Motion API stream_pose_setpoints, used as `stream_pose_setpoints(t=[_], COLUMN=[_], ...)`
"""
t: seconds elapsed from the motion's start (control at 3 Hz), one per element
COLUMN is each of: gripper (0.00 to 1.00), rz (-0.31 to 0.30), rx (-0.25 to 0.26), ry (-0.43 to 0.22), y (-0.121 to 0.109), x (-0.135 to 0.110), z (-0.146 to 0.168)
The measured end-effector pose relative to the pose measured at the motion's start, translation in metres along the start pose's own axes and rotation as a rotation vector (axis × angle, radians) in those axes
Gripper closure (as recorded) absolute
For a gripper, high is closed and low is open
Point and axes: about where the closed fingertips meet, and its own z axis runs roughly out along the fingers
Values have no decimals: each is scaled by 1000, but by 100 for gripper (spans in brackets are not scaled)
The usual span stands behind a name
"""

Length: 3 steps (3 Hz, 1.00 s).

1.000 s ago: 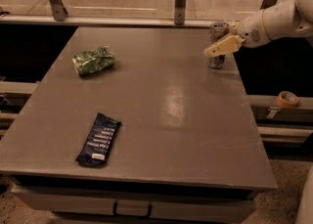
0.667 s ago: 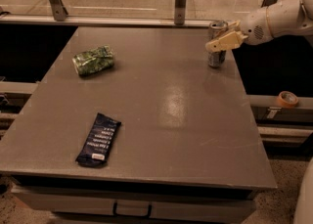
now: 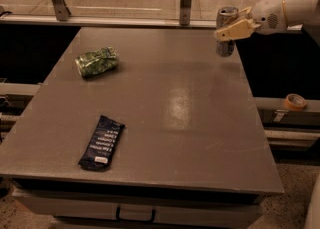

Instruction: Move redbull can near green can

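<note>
Clamping the redbull can (image 3: 225, 48) at mid-height, the gripper (image 3: 232, 29) hangs over the far right corner of the table (image 3: 175, 78), well apart from the green can (image 3: 97, 62), which lies on its side at far left. A loose grip could drop the slim can in transit. Overshooting might set the green can rolling.

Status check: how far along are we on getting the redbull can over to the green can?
Grasp done: the gripper is shut on the redbull can at the far right corner of the table. In hand: the can seems raised just off the surface. Left: the whole carry across to the green can, lying on its side far left, then setting it down.
</note>
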Motion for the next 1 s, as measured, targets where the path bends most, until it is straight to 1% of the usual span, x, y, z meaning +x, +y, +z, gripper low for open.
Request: stream_pose_setpoints(t=[0.33, 0.67, 1.0], gripper=[100, 100, 100], rz=[8, -12, -42], rx=[-34, -107, -173], ry=[-18, -75, -128], y=[11, 41, 76], x=[-1, -23, -57], z=[11, 43, 80])
